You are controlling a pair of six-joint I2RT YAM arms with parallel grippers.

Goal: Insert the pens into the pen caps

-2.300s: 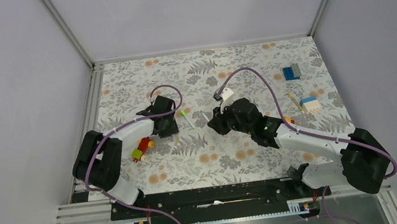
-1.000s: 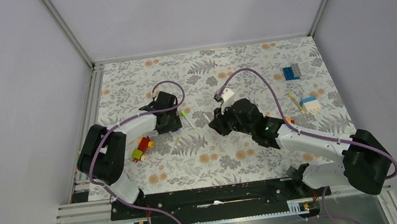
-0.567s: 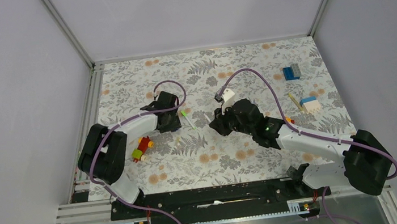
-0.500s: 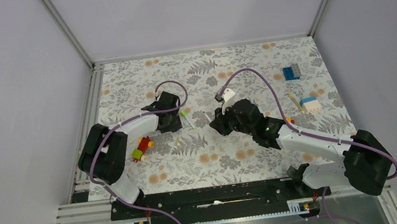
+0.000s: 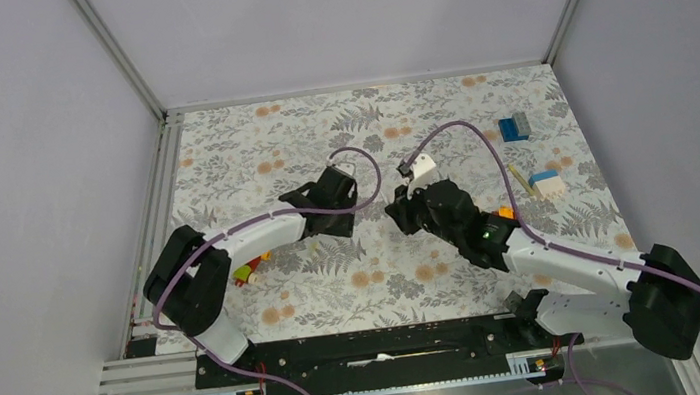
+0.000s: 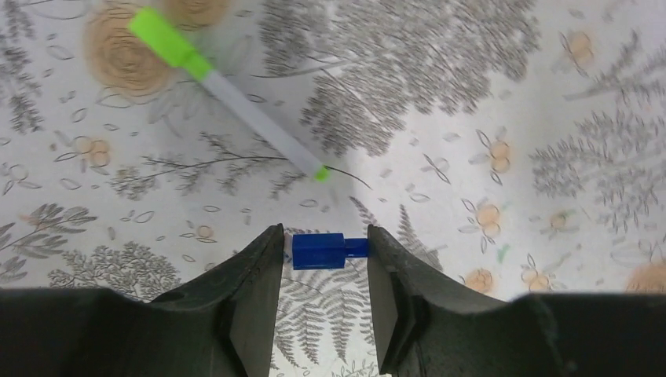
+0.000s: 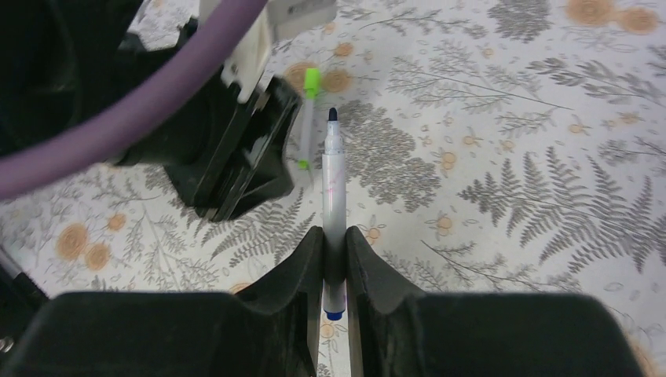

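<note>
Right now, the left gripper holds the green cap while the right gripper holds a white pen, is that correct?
Not quite: the left wrist view shows the left gripper holding the blue cap; the right gripper does hold a white pen.

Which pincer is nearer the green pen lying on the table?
Left. The left pincer, holding the blue cap, sits just short of the green pen and its tip. The right pincer, gripping a white pen, is farther back.
</note>
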